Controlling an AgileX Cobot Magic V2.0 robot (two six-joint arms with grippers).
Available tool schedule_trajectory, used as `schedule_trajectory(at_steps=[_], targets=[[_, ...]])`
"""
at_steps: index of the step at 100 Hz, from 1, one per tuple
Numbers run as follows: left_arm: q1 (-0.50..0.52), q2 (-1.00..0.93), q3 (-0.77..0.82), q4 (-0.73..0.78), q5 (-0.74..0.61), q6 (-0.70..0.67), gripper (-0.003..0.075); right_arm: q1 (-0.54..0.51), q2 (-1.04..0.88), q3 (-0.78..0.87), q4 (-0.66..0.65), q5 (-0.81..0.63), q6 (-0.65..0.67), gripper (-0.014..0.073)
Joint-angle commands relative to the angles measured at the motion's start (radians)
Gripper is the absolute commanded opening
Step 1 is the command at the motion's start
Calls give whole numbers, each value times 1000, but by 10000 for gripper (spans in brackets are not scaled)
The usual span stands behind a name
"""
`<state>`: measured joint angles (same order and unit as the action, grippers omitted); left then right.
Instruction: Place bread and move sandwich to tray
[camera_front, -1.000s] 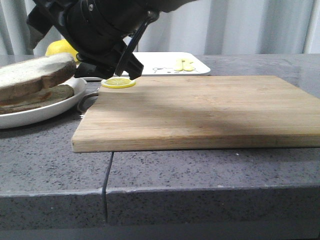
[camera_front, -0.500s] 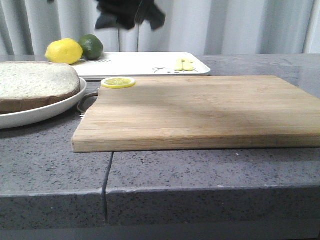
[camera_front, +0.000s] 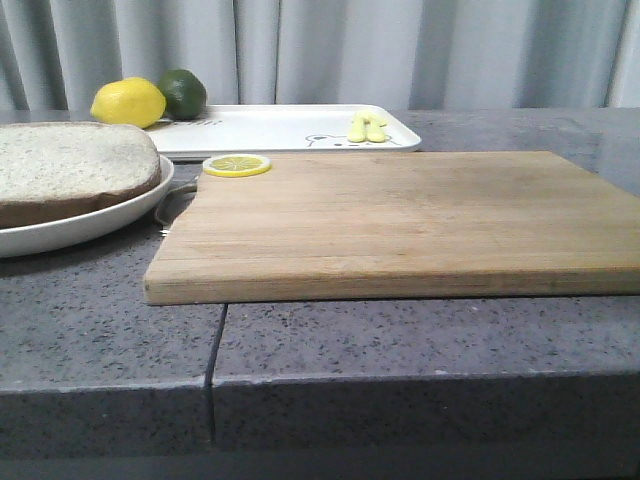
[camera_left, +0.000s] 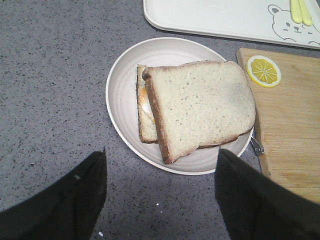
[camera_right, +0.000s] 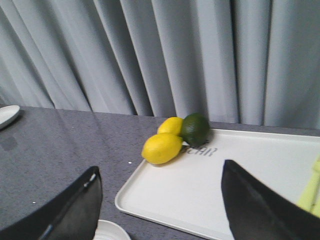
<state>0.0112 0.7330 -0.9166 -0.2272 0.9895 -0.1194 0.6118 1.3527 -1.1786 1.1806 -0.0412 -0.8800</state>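
Note:
The bread (camera_left: 200, 107) lies skewed on top of the sandwich, with the lower toast and a bit of egg (camera_left: 145, 102) showing at one side. Both rest on the round white plate (camera_left: 122, 85). In the front view the bread (camera_front: 70, 165) and plate (camera_front: 90, 225) sit at the left. My left gripper (camera_left: 161, 170) hangs open above the plate's edge, holding nothing. The white tray (camera_front: 280, 128) lies at the back. My right gripper (camera_right: 161, 167) is open and empty over the tray (camera_right: 200, 195). Neither gripper shows in the front view.
A wooden cutting board (camera_front: 400, 220) fills the middle, with a lemon slice (camera_front: 237, 165) on its far left corner. A lemon (camera_front: 128, 102) and a lime (camera_front: 182, 92) sit at the tray's left end. Small yellow-green pieces (camera_front: 367, 128) lie on the tray's right part. Grey curtains hang behind.
The left arm has risen from beside the plate and gone out of the front view. The bread, tilted a second ago, now lies flat on the sandwich.

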Motion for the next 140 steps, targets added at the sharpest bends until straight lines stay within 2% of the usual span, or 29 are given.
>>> schedule_trajectory(at_steps=[1,17,41,55,78,96,121,140], targets=[[-4,4,-34,-21,-53,1,427,-84,-101,24,-206,41,149,513],[-4,4,-34,-21,-53,1,427,-228,-221,130,-499,125,380,513],[-4,4,-34,-21,-53,1,427,-418,-416,278,-822,208,623,513],[-4,4,-34,-21,-53,1,427,-460,-552,373,-1005,215,753,513],[-4,4,-34,-21,-53,1,427,-473,-780,506,-1273,256,927,512],[-4,4,-34,-21,-53,1,427,-473,-914,586,-1315,352,955,512],[-4,4,-34,-21,-53,1,427,-473,-1078,661,-1315,356,959,511],[-4,4,-34,-21,-53,1,427,-473,-1088,661,-1315,359,959,511]])
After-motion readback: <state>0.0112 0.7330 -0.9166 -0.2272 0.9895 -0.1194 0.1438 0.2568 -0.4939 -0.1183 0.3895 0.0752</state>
